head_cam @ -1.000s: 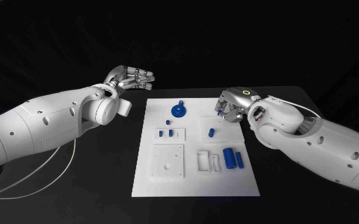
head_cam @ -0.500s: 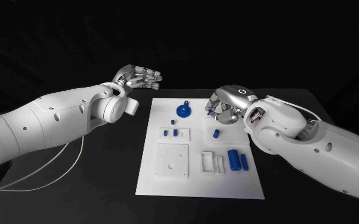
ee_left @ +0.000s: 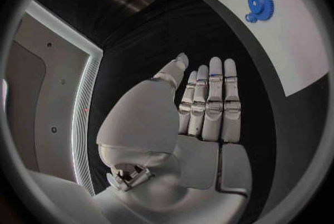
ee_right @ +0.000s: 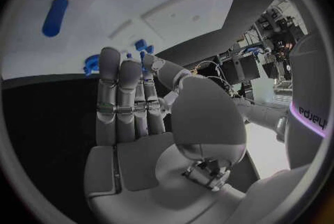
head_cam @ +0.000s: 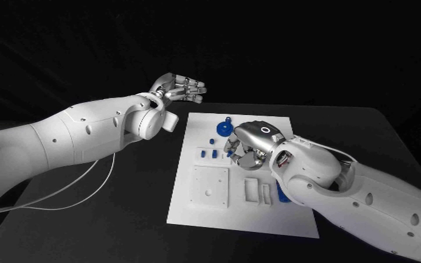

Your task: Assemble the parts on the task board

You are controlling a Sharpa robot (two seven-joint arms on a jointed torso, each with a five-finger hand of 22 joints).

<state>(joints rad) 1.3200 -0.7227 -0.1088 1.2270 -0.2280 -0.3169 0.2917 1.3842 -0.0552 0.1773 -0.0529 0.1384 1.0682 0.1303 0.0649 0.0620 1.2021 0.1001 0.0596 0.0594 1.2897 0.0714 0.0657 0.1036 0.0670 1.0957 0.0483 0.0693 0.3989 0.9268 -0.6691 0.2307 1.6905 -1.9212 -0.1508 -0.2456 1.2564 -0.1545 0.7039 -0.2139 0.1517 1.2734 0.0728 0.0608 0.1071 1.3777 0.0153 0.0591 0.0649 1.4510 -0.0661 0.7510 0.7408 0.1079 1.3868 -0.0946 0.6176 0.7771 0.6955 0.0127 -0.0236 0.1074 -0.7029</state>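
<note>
The right hand (head_cam: 248, 151) hovers low over the task board (head_cam: 200, 214), fingers closed on a small blue part; dropping carelessly, it could knock the blue gear (head_cam: 224, 128) just beyond.

Blue parts (head_cam: 224, 128), white task board (head_cam: 202, 209)

The task board (head_cam: 204, 211) looked like matt white plastic. The blue gear (ee_left: 261, 4) was smooth, slightly glossy plastic. Both arms wore glossy white shells; the left hand (ee_left: 202, 107) and right hand (ee_right: 136, 107) showed brushed silvery metal. The worktop (head_cam: 105, 226) was matt black.
</note>
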